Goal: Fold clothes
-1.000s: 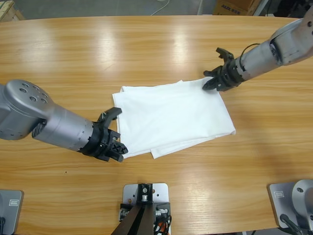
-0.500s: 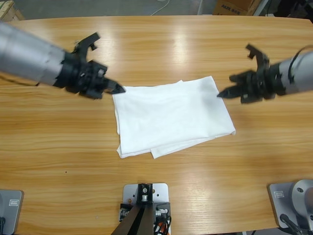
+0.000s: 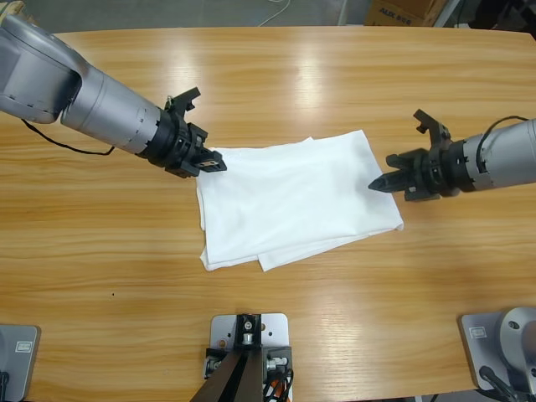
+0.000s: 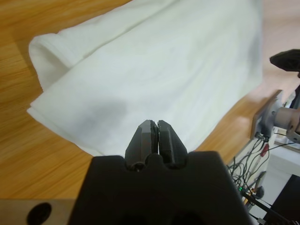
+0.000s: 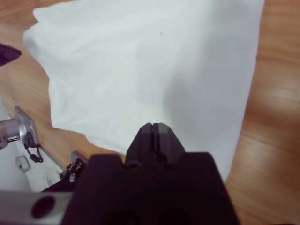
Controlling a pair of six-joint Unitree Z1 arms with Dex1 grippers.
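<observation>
The clothes, a plain white T-shirt (image 3: 297, 201) folded into a rough rectangle, lie flat in the middle of the wooden table (image 3: 268, 84). My left gripper (image 3: 216, 161) comes in from the upper left, and its shut tips sit at the shirt's upper-left corner. The left wrist view shows the jaws pressed together over the white cloth (image 4: 154, 65), with nothing between them (image 4: 156, 125). My right gripper (image 3: 378, 182) reaches in from the right and points at the shirt's right edge. It is also shut and empty (image 5: 155, 127) above the cloth (image 5: 140, 61).
A thin black cable (image 3: 67, 149) trails under the left arm. Beyond the table's far edge are a cardboard box (image 3: 394, 10) and a white cord (image 3: 275, 12). The right gripper (image 4: 287, 60) shows at the edge of the left wrist view.
The left arm swung from the shirt's lower-left corner up to its upper-left corner. The right gripper moved from the upper-right corner down to the right edge. The shirt kept its shape.
</observation>
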